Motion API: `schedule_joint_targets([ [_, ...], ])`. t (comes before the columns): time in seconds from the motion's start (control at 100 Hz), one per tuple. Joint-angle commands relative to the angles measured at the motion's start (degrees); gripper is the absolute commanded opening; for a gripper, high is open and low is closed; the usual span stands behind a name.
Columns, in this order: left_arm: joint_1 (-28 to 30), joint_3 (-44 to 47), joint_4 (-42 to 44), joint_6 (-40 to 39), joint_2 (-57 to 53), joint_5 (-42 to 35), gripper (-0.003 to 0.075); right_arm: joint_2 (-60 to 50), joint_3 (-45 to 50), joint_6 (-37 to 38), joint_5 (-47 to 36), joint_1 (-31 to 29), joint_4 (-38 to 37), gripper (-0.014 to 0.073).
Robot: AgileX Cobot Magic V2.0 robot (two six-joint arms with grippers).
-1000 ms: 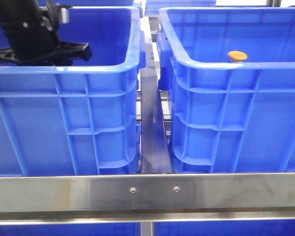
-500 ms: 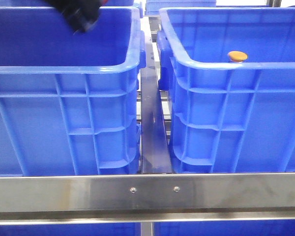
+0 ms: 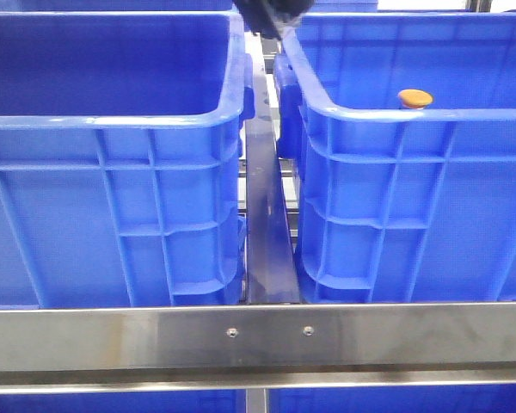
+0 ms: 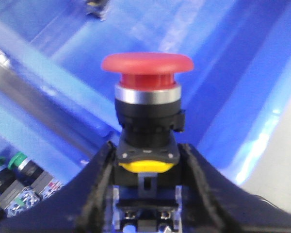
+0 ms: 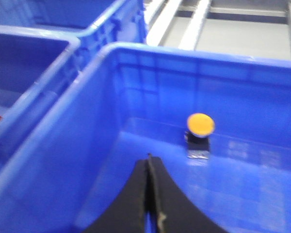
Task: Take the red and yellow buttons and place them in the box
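Observation:
My left gripper (image 4: 146, 155) is shut on the dark red button (image 4: 147, 65), gripping its black body with the red cap standing clear of the fingers. In the front view this gripper (image 3: 271, 17) is a dark shape at the top edge, above the gap between the two blue crates and by the right box's (image 3: 396, 116) upper-left corner. The yellow-orange button (image 3: 414, 98) sits inside the right box and also shows in the right wrist view (image 5: 200, 124). My right gripper (image 5: 148, 162) is shut and empty, above that box's floor, short of the yellow button.
The left blue crate (image 3: 112, 120) stands beside the right one, with a metal rail (image 3: 267, 224) between them. A steel bar (image 3: 258, 335) runs across the front. Several green-capped buttons (image 4: 14, 182) lie in the left crate below my left gripper.
My left gripper has risen out of the left crate and moved right, from over that crate to the gap beside the right box. The yellow button has not moved.

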Motion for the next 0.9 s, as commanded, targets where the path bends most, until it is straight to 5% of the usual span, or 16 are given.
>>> schedule_joint_targets([
  [0.0, -0.5, -1.8, -0.5, 0.4, -1.9, -3.9, -0.002, 0.8, -3.4, 1.6, 3.5, -0.1, 0.5, -0.0022],
  [0.1, -0.5, -1.8, -0.5, 0.4, -1.9, -3.7, -0.002, 2.5, -5.7, 6.5, 9.0, -0.1, 0.5, 0.0144],
  [0.22, -0.5, -1.8, -0.5, 0.4, -1.9, -3.1, -0.002, 5.1, -9.4, 14.9, 14.2, -0.1, 0.7, 0.0509],
  [0.32, -0.5, -1.8, -0.5, 0.4, -1.9, -3.1, -0.002, 7.4, -12.9, 23.5, 18.9, -0.1, 0.8, 0.0666],
  [0.55, -0.5, -1.8, -0.5, 0.4, -1.9, -3.0, -0.002, 15.0, -19.1, 39.4, 33.9, -0.1, 1.2, 0.0611],
  [0.89, -0.5, -1.8, -0.5, 0.4, -1.9, -3.0, -0.002, 24.7, -21.8, 39.6, 42.9, 0.2, 7.8, 0.0588],
])
